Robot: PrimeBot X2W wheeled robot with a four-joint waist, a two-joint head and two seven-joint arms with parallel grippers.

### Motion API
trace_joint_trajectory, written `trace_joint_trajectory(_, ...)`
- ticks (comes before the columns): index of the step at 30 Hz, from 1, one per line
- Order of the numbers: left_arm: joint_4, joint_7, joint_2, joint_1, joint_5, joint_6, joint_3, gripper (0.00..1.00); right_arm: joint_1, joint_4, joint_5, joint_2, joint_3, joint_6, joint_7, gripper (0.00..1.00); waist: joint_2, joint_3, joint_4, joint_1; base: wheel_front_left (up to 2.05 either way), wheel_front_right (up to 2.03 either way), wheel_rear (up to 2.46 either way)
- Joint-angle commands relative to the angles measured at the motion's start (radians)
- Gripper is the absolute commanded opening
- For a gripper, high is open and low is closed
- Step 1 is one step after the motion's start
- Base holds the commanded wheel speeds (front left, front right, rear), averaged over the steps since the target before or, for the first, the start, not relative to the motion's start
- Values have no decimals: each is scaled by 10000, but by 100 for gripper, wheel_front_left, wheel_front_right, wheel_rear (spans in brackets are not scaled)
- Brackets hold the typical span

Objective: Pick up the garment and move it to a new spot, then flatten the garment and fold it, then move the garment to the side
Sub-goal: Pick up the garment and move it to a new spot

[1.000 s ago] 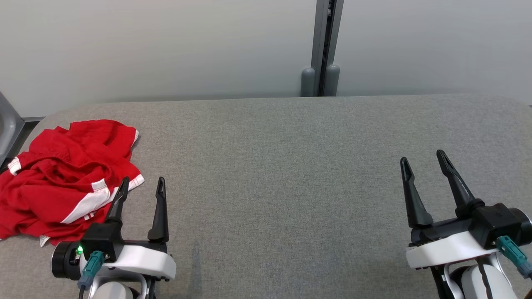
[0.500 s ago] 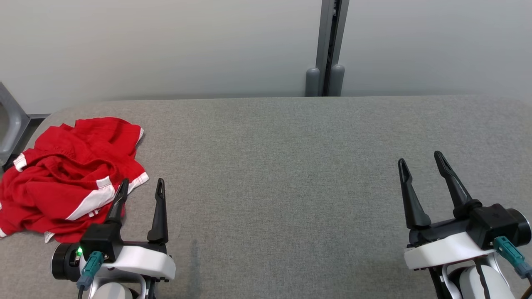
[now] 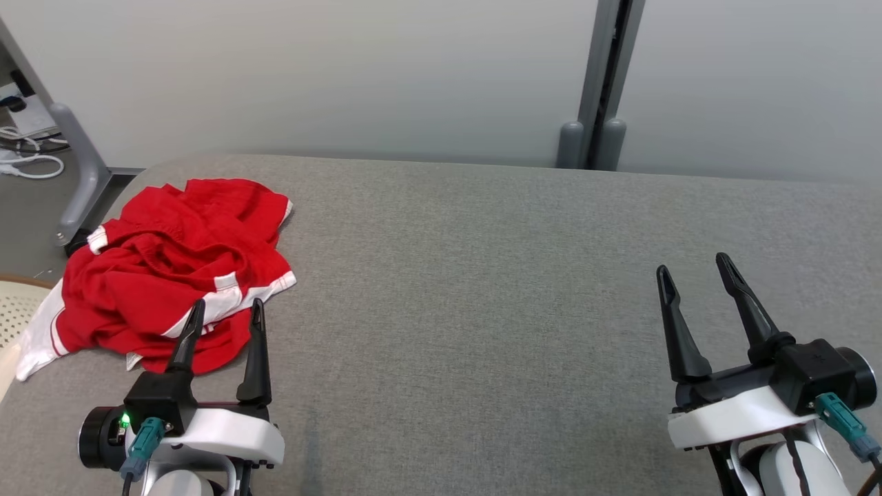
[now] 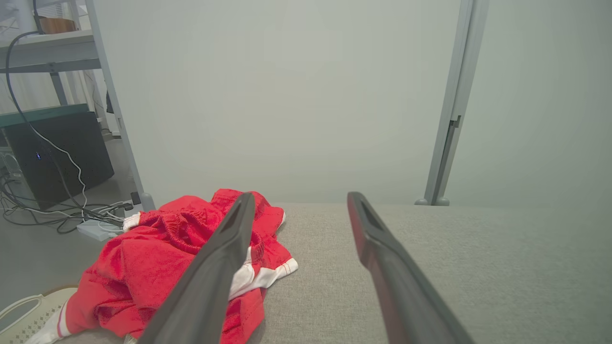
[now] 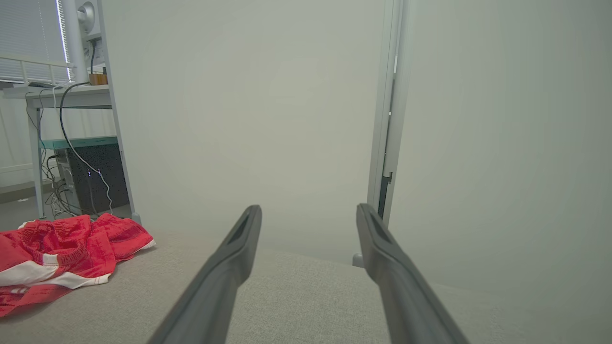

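While standing spread and empty at lower left, the left gripper point(image 3: 229, 304) is overlapping the near edge of the crumpled red garment point(image 3: 172, 262) at frame left. The right gripper point(image 3: 692, 265), likewise spread, is sitting lower right, well apart. Versus the earlier frame, the head camera is aiming further left.

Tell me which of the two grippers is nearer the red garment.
The left gripper: it stands open right at the garment's near edge, while the right gripper is far off across the grey table.

The left hand point(image 3: 227, 305) hides part of the garment point(image 3: 158, 275).
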Motion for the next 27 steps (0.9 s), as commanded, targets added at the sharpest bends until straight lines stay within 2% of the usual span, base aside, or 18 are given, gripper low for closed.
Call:
trace_joint_trajectory(1,2,-11,41,29,-55,-29,34,100,93,12,36,-77,11,22,-66,100,-1,-24,178,0,0,0,0)
trace_joint_trajectory(18,253,-11,41,116,52,-72,199,100,179,144,153,-76,208,22,-66,100,-1,-124,2049,0,0,0,0)
trace_joint_trajectory(27,295,-11,39,141,75,-59,260,100,170,206,204,-77,392,22,-66,100,-1,-175,2711,0,0,0,0)
